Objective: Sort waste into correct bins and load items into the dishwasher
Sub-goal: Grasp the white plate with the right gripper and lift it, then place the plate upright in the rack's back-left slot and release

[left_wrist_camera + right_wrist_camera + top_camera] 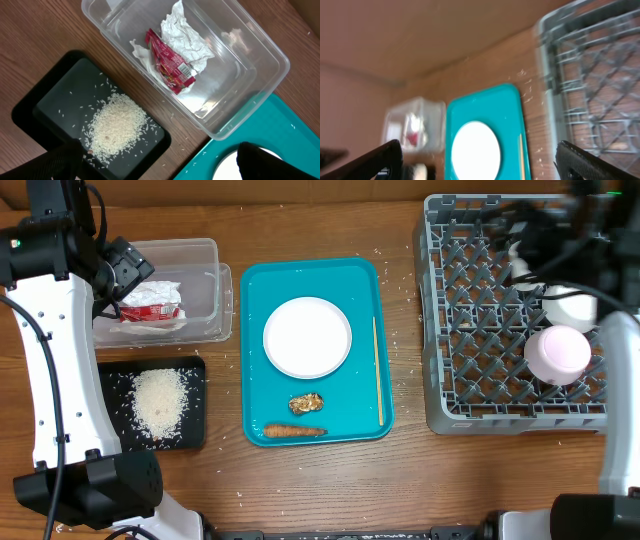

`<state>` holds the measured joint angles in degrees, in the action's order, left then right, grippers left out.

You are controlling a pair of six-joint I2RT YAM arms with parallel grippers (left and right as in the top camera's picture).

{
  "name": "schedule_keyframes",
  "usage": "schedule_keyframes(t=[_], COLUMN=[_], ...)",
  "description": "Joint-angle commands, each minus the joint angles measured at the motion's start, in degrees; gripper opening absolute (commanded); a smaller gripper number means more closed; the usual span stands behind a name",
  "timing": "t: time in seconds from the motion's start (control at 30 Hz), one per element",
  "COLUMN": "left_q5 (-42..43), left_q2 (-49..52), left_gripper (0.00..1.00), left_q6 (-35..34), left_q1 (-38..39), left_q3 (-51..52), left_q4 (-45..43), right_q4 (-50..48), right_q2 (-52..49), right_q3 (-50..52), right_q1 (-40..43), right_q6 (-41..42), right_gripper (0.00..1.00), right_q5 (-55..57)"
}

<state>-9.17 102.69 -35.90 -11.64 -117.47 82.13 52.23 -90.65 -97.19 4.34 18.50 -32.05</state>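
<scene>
Left fingers (pixel 60 162), wide and empty over the tub (pixel 205 290), are nearer the carrot, lying crosswise at the tray's (pixel 258 380) near edge; right fingers (pixel 375 162) wide too.

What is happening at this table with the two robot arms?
Leftovers are being sorted and dishes loaded. The left gripper, open, hangs over the clear tub, where a red wrapper and a crumpled napkin lie. Rice sits in the black tray. The plate, a brown lump and a carrot wait on the teal tray. The right gripper, open and empty, is over the grey rack, which holds some white dishes.
</scene>
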Motion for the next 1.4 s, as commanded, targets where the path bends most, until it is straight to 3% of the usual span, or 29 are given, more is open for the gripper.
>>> schedule_keyframes(t=[0.0, 0.13, 0.23, 0.4, 0.53, 0.6, 0.67, 0.83, 1.07, 1.37], left_q5=[0.68, 0.68, 0.68, 0.68, 0.68, 0.68, 0.68, 0.68, 0.68, 0.68], left_q2=[0.81, 0.81, 0.81, 0.81, 0.81, 0.81, 0.81, 0.81, 0.81, 0.81], left_gripper=[1.00, 1.00, 1.00, 1.00, 1.00, 1.00, 1.00, 1.00, 1.00, 1.00], left_q6=[-0.52, -0.52, -0.52, -0.52, -0.52, -0.52, -0.52, -0.52, -0.52, -0.52], left_q1=[0.04, 0.04, 0.04, 0.04, 0.04, 0.04, 0.04, 0.04, 0.04, 0.04], left_q3=[0.24, 0.24, 0.24, 0.24, 0.24, 0.24, 0.24, 0.24, 0.24, 0.24], left_q4=[0.11, 0.13, 0.13, 0.11, 0.13, 0.13, 0.13, 0.13, 0.13, 0.13], right_q4=[1.05, -0.79, -0.20, 1.25, 1.22, 2.08, 4.37, 14.69, 27.76, 23.21], right_q2=[-5.27, -21.03, -29.68, -36.37, -37.31, -37.27, -36.81, -32.96, -28.15, -29.27], right_q3=[-0.63, -0.66, -0.66, -0.63, -0.66, -0.90, -2.10, -12.96, -36.00, -38.56], right_q1=[-17.84, -32.41, -33.90, -33.90, -33.90, -33.90, -33.40, -29.33, -19.34, -10.71], right_q6=[-1.64, 6.10, 11.13, 11.39, 11.58, 11.58, 11.56, 11.52, 11.28, 6.93], right_gripper=[1.00, 1.00, 0.84, 0.76, 0.47, 0.18, 0.04, 0.04, 0.04, 0.04], right_q5=[18.29, 32.33, 33.90, 30.86, 30.14, 29.83, 29.86, 34.56, 59.01, 74.69])
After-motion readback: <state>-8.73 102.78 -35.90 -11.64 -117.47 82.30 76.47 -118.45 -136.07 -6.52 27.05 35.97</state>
